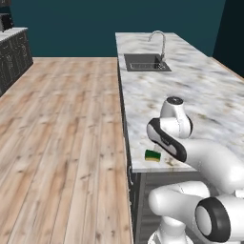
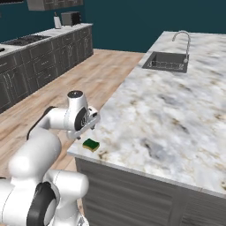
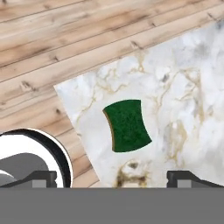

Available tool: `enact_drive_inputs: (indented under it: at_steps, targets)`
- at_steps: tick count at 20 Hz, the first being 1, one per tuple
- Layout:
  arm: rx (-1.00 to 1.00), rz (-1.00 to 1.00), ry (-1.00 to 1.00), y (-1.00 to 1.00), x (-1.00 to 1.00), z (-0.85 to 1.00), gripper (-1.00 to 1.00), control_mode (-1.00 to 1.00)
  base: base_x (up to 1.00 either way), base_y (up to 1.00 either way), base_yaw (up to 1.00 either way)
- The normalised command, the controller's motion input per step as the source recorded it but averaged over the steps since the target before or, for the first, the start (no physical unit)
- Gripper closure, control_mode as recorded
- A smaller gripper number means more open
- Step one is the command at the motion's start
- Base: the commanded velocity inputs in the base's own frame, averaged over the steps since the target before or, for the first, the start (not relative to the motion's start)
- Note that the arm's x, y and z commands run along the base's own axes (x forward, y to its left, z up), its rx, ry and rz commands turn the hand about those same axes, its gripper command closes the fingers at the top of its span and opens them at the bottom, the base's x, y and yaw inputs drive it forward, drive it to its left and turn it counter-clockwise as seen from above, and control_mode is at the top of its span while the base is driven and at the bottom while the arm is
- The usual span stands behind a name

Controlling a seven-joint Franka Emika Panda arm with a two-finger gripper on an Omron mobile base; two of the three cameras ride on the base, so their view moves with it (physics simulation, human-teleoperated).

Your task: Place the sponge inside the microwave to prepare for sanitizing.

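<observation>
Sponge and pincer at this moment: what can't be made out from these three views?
- Pincer: in the hand view just its two open tips show, cut off at the bottom; in the left base view it is in plain sight.
- Sponge: the hand view shows its green face and a thin yellow edge; its underside is hidden against the counter.
- Microwave: cannot be identified; the far counter appliance in the right base view is too small to tell.
</observation>
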Motion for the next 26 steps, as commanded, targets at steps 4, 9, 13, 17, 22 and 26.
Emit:
enact_drive_inputs:
  at_steps: [4,9,13,17,22,26]
  targets:
    - [-0.01,0.05,0.03,0.00,0.25,-0.36,-1.00,-1.00,0.00,0.00,0.00]
    - [-0.02,0.02,0.09,0.00,0.32,-0.36,-1.00,-1.00,0.00,0.00,0.00]
    - [-0.01,0.00,0.11,0.00,0.18,-0.39,-1.00,-1.00,0.00,0.00,0.00]
    - [0.00,0.01,0.05,-0.03,0.09,-0.29,-1.00,-1.00,0.00,0.00,0.00]
    - [0.00,0.04,0.00,-0.07,0.18,-0.13,-1.00,-1.00,0.00,0.00,0.00]
    - [0.00,0.04,0.00,0.00,0.11,-0.17,-1.00,-1.00,0.00,0.00,0.00]
